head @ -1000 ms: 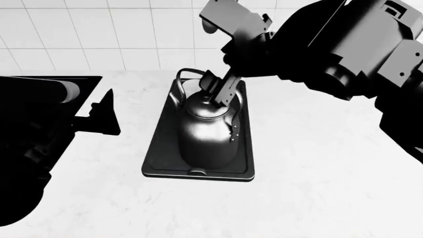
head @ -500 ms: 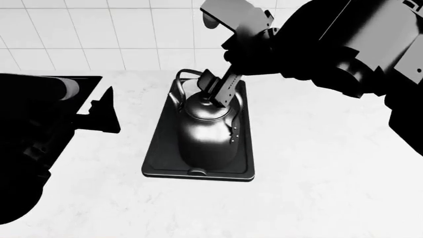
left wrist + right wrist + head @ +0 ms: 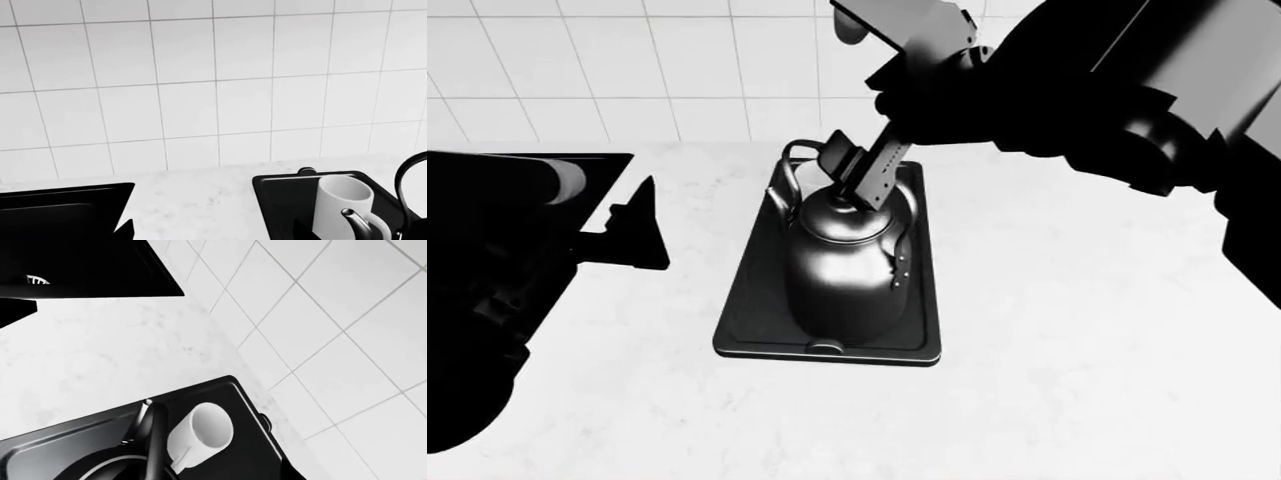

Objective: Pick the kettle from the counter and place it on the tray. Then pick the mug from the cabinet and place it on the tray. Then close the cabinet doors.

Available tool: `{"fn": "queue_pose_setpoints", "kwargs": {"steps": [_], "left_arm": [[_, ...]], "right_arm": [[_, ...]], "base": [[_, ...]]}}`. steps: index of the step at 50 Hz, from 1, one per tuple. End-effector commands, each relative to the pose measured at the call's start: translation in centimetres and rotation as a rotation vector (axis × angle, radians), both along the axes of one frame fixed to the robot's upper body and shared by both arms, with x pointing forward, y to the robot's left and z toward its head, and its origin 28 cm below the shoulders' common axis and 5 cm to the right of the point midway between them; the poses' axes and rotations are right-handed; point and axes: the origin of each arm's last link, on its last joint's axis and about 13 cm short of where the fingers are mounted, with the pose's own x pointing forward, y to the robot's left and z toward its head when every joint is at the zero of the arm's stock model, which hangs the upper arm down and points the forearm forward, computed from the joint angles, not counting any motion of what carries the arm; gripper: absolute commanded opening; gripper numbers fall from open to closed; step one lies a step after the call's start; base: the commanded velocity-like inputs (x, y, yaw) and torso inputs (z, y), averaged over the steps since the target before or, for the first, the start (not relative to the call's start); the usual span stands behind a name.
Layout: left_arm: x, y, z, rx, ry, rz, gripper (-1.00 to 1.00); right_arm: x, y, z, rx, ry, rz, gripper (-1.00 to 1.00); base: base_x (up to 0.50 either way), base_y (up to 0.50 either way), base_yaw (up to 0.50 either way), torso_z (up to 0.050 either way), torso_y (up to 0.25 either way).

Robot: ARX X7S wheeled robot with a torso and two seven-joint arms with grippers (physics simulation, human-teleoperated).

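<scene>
Above the far end of the tray (image 3: 737, 330), my right hand (image 3: 857, 178) hangs over the kettle's lid with its two dark flat fingers a little apart and the kettle's handle between them. The kettle (image 3: 843, 270) under it is glossy dark-grey metal, round-bodied, with a thin arched wire handle and curved spout, standing on the flat black low-rimmed tray. In both wrist views the mug (image 3: 341, 205), a plain white matte cylinder, stands upright on the tray just beside the kettle, toward the tiled wall (image 3: 213, 80). The bench (image 3: 1068, 340) is white marble-look with faint veining. My left hand (image 3: 627, 228) hovers over the bench beside the tray; I cannot tell how its fingers stand.
</scene>
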Motion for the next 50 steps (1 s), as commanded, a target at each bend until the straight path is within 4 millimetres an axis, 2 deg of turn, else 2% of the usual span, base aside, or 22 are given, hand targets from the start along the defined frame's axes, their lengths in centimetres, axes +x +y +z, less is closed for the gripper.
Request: {"fn": "queue_pose_setpoints", "kwargs": {"steps": [1, 21, 29, 34, 39, 50], "left_arm": [[0.0, 0.1, 0.1, -0.003, -0.003, 0.003, 1.00], [-0.2, 0.0, 0.8, 0.000, -0.015, 0.002, 1.00], [-0.2, -0.1, 1.5, -0.003, -0.033, 0.004, 1.00], [-0.3, 0.0, 2.2, -0.014, -0.060, 0.014, 1.00], [-0.4, 0.1, 2.6, -0.031, -0.082, 0.023, 1.00], [-0.5, -0.2, 3.4, -0.050, -0.094, 0.017, 1.00]], "right_arm": [[-0.3, 0.0, 0.3, 0.022, 0.001, 0.016, 1.00], [-2.3, -0.2, 3.3, 0.114, -0.082, 0.063, 1.00], [-4.1, -1.0, 5.8, 0.226, -0.229, 0.051, 1.00], [-5.5, -1.8, 6.9, 0.320, -0.384, -0.043, 1.00], [-7.3, -3.2, 6.5, 0.411, -0.522, -0.162, 1.00], [-10.8, -5.2, 4.0, 0.523, -0.638, -0.377, 1.00]], "base": [[0.00, 0.00, 0.00, 0.000, 0.000], [0.00, 0.00, 0.00, 0.000, 0.000], [0.00, 0.00, 0.00, 0.000, 0.000], [0.00, 0.00, 0.00, 0.000, 0.000], [0.00, 0.00, 0.00, 0.000, 0.000], [0.00, 0.00, 0.00, 0.000, 0.000]]}}
